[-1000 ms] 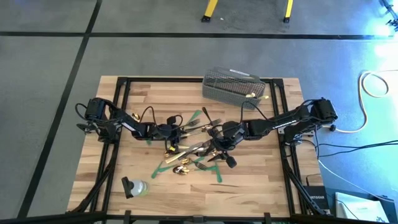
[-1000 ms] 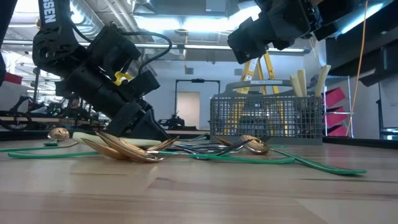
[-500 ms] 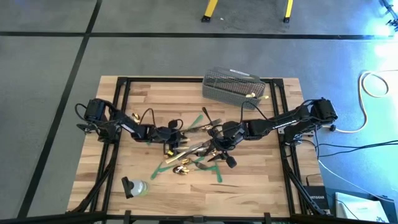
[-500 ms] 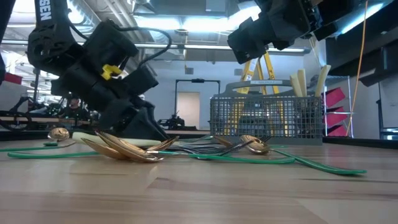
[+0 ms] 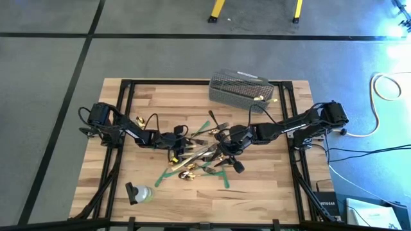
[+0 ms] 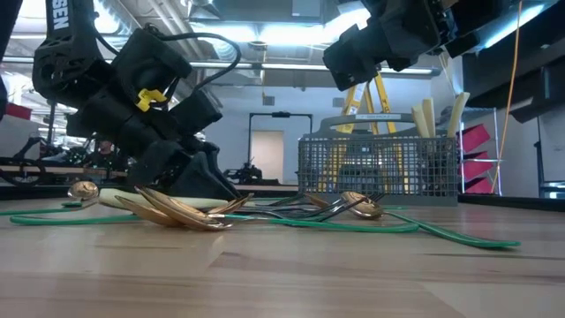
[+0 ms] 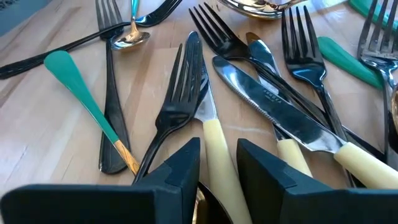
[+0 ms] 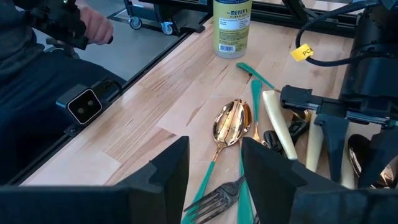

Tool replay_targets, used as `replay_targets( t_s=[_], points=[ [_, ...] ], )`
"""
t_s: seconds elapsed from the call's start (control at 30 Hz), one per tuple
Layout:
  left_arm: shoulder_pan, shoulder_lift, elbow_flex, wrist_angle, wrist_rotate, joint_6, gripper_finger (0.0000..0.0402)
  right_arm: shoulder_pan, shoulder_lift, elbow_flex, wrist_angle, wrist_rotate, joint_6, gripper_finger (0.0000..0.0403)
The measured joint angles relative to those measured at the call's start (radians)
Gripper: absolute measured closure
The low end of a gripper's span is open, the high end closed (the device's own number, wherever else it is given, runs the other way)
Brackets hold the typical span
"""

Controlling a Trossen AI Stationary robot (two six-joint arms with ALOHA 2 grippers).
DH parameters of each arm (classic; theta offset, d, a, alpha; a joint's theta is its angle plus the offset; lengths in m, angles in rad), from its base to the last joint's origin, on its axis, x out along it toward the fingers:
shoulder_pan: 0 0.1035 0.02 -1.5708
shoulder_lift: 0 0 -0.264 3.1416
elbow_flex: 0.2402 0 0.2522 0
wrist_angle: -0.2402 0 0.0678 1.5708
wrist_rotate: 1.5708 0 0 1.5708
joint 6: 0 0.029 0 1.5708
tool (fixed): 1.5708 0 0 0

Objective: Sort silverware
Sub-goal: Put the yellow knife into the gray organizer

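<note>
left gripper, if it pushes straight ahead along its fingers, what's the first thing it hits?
The left gripper already straddles a cream-handled knife. Going on along that handle, it probably meets the knife's blade and the dark fork lying against it, though depth is hard to judge.
</note>
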Motion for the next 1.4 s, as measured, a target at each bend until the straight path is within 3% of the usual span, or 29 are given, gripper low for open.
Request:
replay_targets(
  t_s=[0.3, 0.7, 0.83, 1.1, 1.4],
  points=[
    [0.002, 0.000, 0.000, 0.056, 0.012, -0.053, 0.0307, 0.000, 0.000, 0.000, 0.000, 0.000, 0.000, 0.0272],
    [-0.005, -0.001, -0.001, 0.048, 0.005, -0.102, 0.0220, 0.000, 0.000, 0.000, -0.001, 0.000, 0.000, 0.0272],
    [-0.008, -0.002, -0.044, 0.079, 0.005, -0.145, 0.0203, 0.000, 0.000, 0.000, -0.003, 0.000, 0.000, 0.0272],
    [-0.019, -0.003, -0.210, 0.333, -0.007, -0.174, 0.0183, 0.000, 0.000, 0.000, -0.003, 0.000, 0.000, 0.0272],
    [-0.047, -0.003, -0.230, 0.361, -0.023, -0.094, 0.0183, 0.000, 0.000, 0.000, -0.001, 0.001, 0.000, 0.0272]
  ],
)
